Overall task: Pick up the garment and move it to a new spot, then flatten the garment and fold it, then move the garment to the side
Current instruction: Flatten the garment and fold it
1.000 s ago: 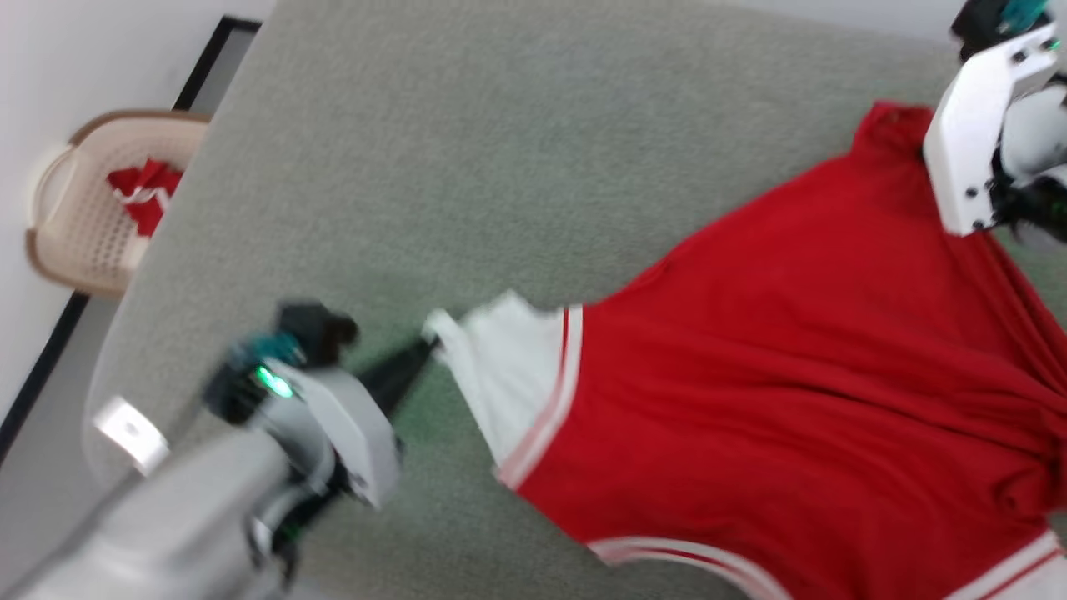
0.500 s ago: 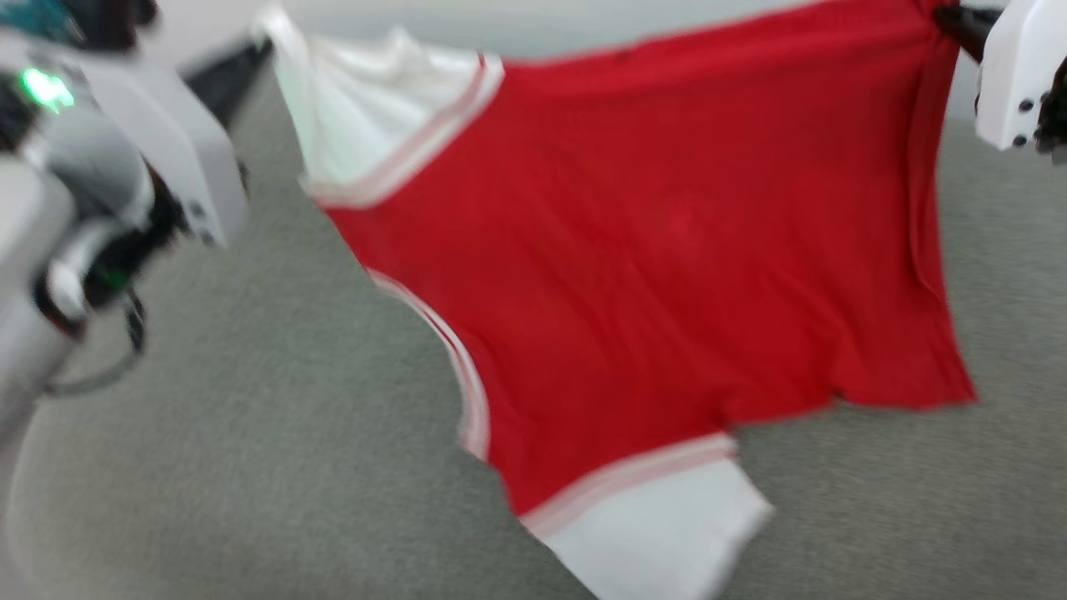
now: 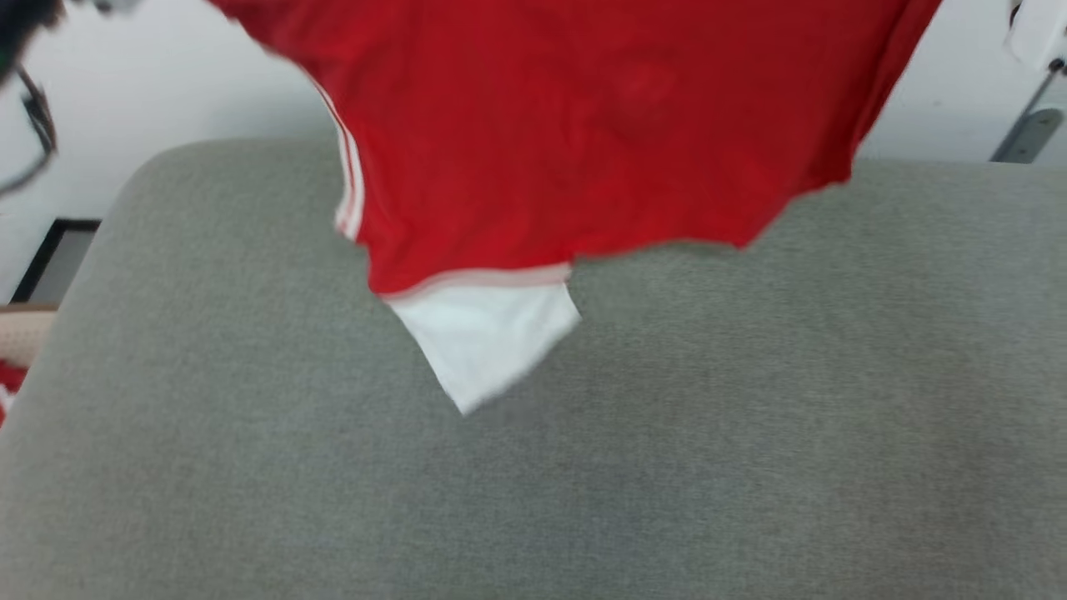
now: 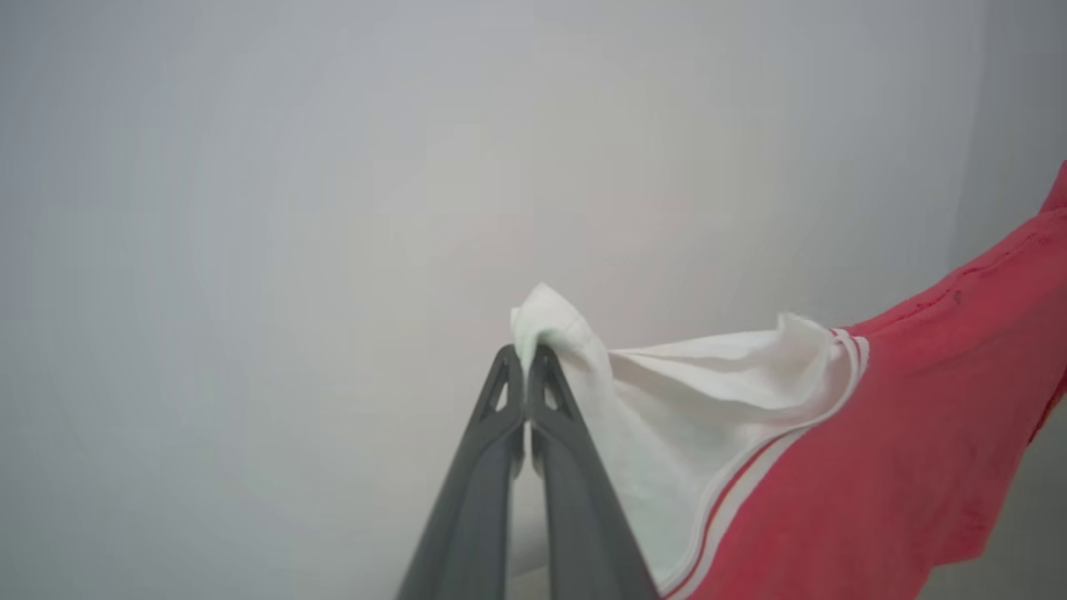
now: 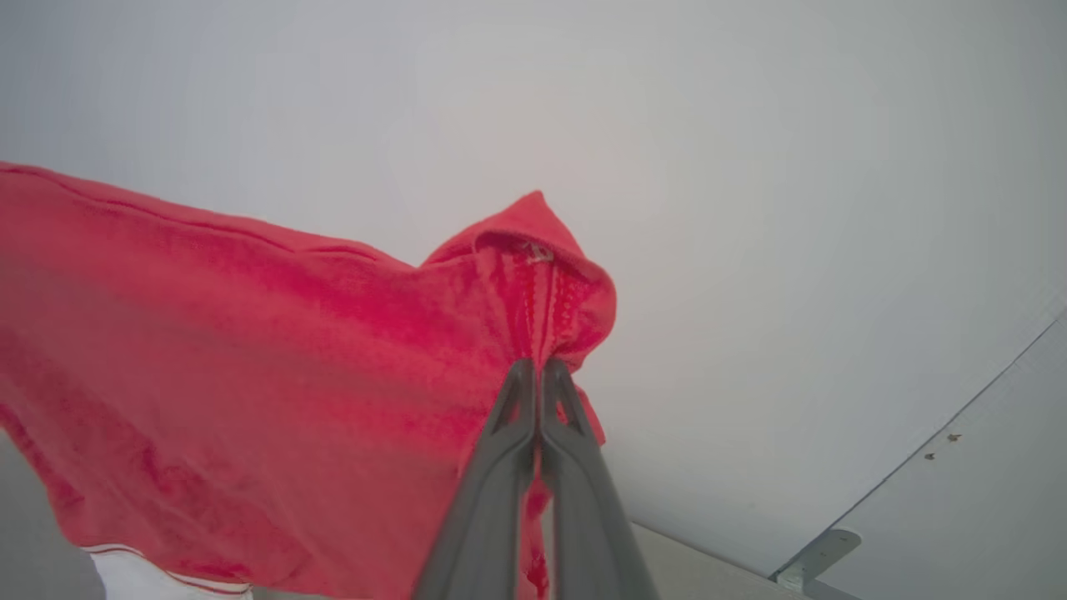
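The left claw [image 4: 527, 357] pinches the shirt [image 3: 583, 125] by a white sleeve. The right claw [image 5: 538, 368] pinches a red corner. The cloth hangs between them.

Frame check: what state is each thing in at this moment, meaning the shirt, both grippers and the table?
Shirt: lifted and hanging spread between both grippers, plain red side facing the head camera, one white sleeve dangling low over the table.
Left gripper: fingers shut on the edge of the other white sleeve.
Right gripper: fingers shut on a bunched red corner.
Table: grey padded top, lying under the hanging shirt.
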Motion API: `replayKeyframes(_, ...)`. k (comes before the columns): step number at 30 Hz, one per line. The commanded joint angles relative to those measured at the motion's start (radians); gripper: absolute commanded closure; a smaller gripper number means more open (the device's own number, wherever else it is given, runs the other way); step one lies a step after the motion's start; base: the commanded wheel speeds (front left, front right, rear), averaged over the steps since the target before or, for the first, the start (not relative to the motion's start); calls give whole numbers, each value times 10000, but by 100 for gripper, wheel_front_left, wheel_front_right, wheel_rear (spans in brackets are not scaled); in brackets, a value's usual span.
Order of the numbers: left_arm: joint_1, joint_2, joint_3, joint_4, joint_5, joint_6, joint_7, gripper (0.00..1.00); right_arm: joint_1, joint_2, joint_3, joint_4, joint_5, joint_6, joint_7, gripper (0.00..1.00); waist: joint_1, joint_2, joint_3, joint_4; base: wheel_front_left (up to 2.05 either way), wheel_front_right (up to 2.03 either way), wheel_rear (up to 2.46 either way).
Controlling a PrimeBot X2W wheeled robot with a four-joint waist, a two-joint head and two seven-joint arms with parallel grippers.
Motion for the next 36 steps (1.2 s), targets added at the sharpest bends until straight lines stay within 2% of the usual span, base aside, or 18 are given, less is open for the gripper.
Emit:
replayKeyframes(1,-286,-28,19,205,189,-86,-125,100,63,33,-216,-77,-84,-19,25,100,0,0,-194,-220,0,0,0)
replayKeyframes(13,-1616,-766,-134,2154,663,-784,-848,100,696,483,-1738,-877,-1081,-19,689,100,0,0,83,-421,0,0,0)
replayKeyframes(22,-2507,-1122,-418,3031,1130,-1023,-1705,100,124,1326,-2969,-918,-2484,-19,484,100,0,0,1588,-619,0,0,0)
replayKeyframes(29,-3801,-1507,-564,3819,1683,-1094,-3153,100,-960,2188,-3604,-405,-4251,-19,-1285,100,0,0,3221,-818,0,0,0)
replayKeyframes(36,-5122,-1971,-410,4203,1962,-1105,-4871,100,-1963,2536,-3917,363,-6055,-19,-3464,100,0,0,4576,-646,0,0,0)
